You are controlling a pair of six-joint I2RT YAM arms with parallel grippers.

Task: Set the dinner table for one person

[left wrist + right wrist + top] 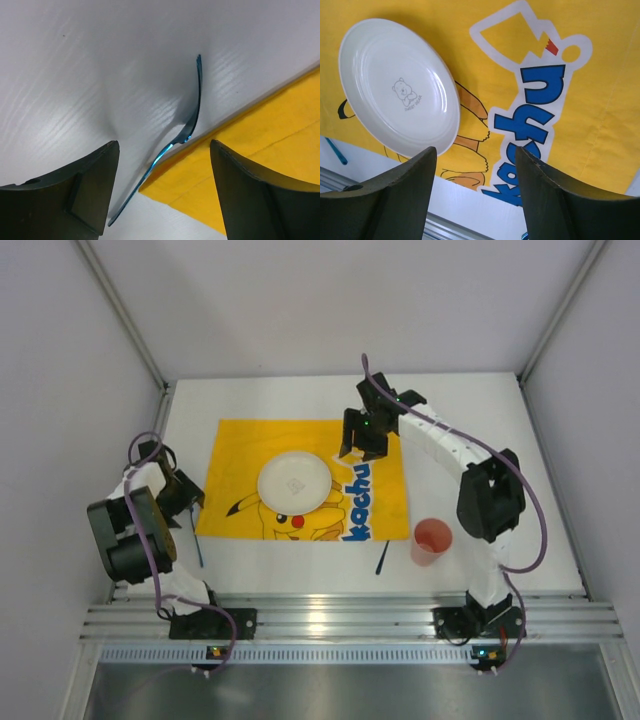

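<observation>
Nearest to us, in the left wrist view, the left gripper (164, 150) hangs released, its two dark fingers (60, 200) spread wide with nothing yet gripped between them. In the gap a thin blue utensil (192, 120) lies on the white worktop (75, 75), right against the edge of the yellow cloth (260, 150). That worktop carries everything, running back from the ribbed rail (350, 618) at its near edge. A white plate (294, 480) sits mid-cloth, a pink cup (432, 540) stands just off the cloth's right side, and a dark utensil (381, 558) lies beside the cup. Over the cloth, beside the plate, the right gripper (475, 155) is likewise spread and holds nothing. We judge the setting nearly laid, with the left-hand cutlery the step in hand. If the blue utensil needs shifting, we would have to stay low, pinch across its thin handle and keep from snagging the cloth.
</observation>
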